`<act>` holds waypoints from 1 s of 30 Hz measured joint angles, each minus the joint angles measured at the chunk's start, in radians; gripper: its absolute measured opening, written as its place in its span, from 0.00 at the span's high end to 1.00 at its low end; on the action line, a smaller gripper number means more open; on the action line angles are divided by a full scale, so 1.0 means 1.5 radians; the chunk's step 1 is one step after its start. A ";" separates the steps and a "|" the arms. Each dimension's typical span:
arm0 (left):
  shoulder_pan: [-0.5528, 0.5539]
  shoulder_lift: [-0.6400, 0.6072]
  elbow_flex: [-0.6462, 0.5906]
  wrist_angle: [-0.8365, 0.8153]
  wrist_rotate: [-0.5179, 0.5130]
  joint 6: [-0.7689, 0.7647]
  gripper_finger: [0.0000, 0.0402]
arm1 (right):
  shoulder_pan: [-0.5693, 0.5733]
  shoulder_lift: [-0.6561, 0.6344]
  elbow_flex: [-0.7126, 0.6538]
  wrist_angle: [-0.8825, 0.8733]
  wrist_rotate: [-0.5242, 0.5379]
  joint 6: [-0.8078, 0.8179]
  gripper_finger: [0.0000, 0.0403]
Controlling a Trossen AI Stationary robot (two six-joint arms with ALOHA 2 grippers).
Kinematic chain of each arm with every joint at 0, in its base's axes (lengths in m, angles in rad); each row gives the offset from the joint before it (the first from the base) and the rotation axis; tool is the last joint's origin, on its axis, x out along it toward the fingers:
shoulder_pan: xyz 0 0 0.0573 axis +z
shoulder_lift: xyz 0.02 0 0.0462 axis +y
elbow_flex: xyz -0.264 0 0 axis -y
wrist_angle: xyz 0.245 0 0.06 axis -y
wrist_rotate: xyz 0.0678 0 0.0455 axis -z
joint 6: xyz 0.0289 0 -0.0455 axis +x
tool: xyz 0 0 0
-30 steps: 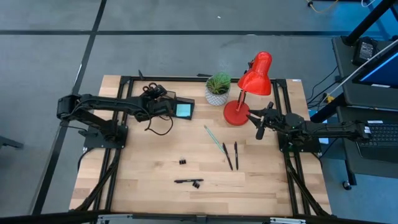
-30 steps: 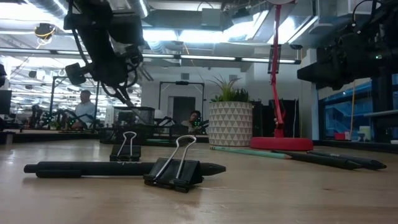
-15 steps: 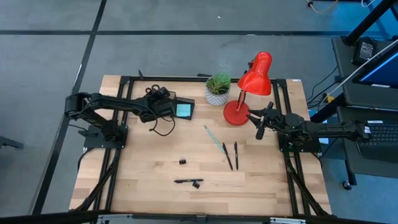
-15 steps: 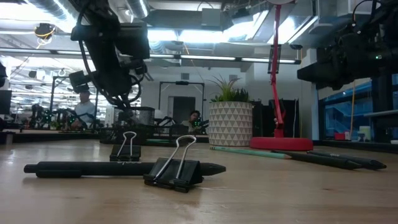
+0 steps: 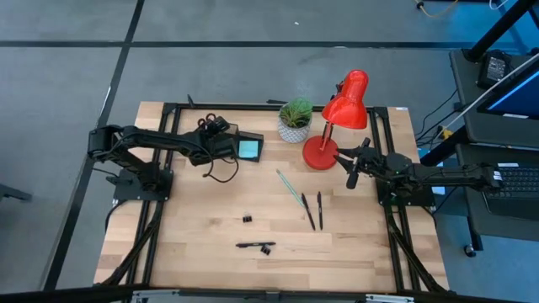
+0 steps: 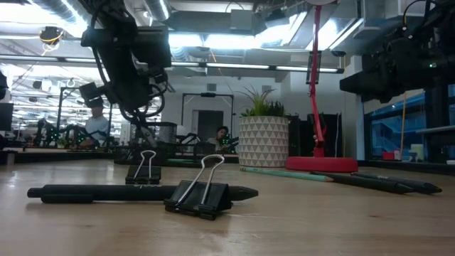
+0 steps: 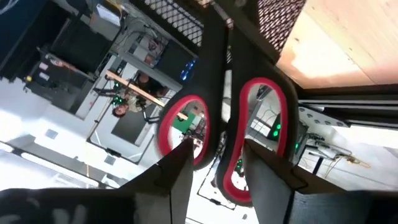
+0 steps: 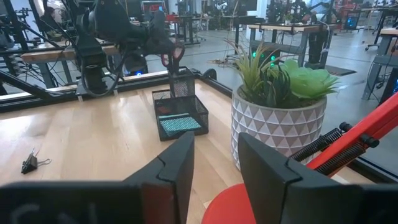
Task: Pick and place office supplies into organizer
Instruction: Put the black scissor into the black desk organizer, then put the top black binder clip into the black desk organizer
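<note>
Left gripper (image 5: 221, 145): positioned at the far-left mesh organizer (image 5: 245, 149); fingers (image 7: 177, 177) parted, red-handled scissors (image 7: 239, 134) seen between them, standing blades-down in the organizer; grip cannot be told | Right gripper (image 5: 352, 172): held beside the red lamp (image 5: 335, 126); jaws parted, nothing held | Pens (image 5: 313, 210), binder clips (image 5: 248, 219): lying mid-table.

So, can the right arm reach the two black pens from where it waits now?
Probably yes. The right end effector hovers open beside the red lamp's base, and the two black pens lie on bare table just in front of it. Only the teal pencil is close, and it does not block the path.
</note>
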 joint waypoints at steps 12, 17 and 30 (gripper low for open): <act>0.000 0.000 0.000 -0.001 0.016 -0.056 0.66 | 0.000 0.000 0.000 0.000 0.000 0.001 0.68; 0.000 -0.001 0.006 -0.008 0.048 -0.076 0.67 | 0.000 0.000 0.000 0.000 0.000 0.003 0.68; 0.000 -0.001 0.080 -0.027 0.124 -0.166 0.66 | 0.000 0.000 0.000 0.000 0.000 0.005 0.68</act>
